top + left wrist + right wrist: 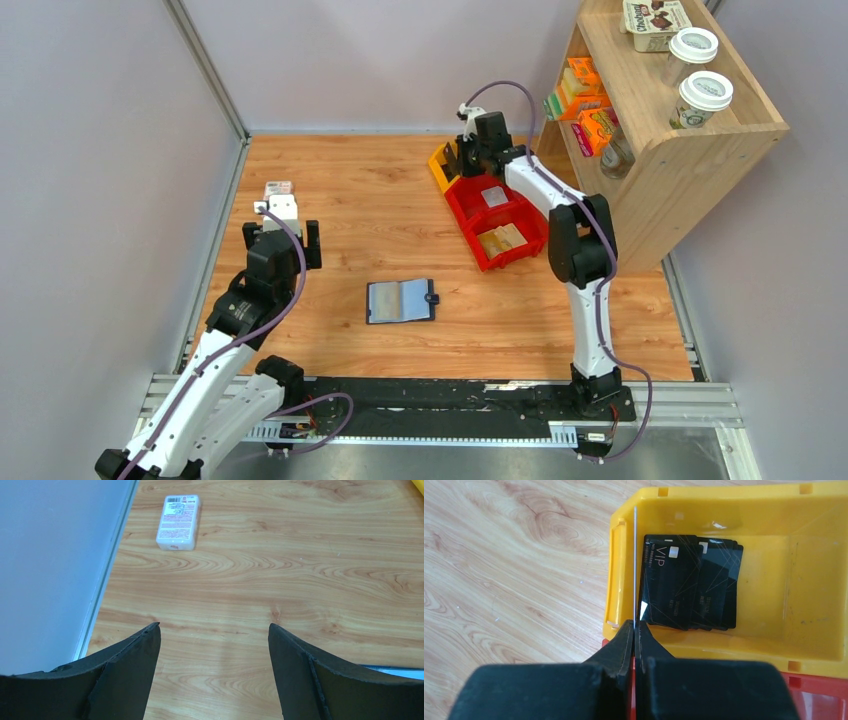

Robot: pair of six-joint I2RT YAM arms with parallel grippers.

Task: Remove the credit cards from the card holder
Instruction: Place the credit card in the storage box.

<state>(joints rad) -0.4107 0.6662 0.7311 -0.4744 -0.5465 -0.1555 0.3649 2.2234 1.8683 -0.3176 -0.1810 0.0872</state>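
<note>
The navy card holder lies open and flat in the middle of the table, pale inner pockets up, snap tab at its right. My right gripper hovers over the yellow bin. In the right wrist view the right gripper is shut on a thin card seen edge-on, standing above the bin's left wall. Several black credit cards lie stacked in the bin. My left gripper is open and empty above bare wood, far left of the holder; it also shows in the top view.
A pink-white box lies ahead of the left gripper near the left wall. A red bin holding small items adjoins the yellow bin. A wooden shelf with boxes and cups stands at the back right.
</note>
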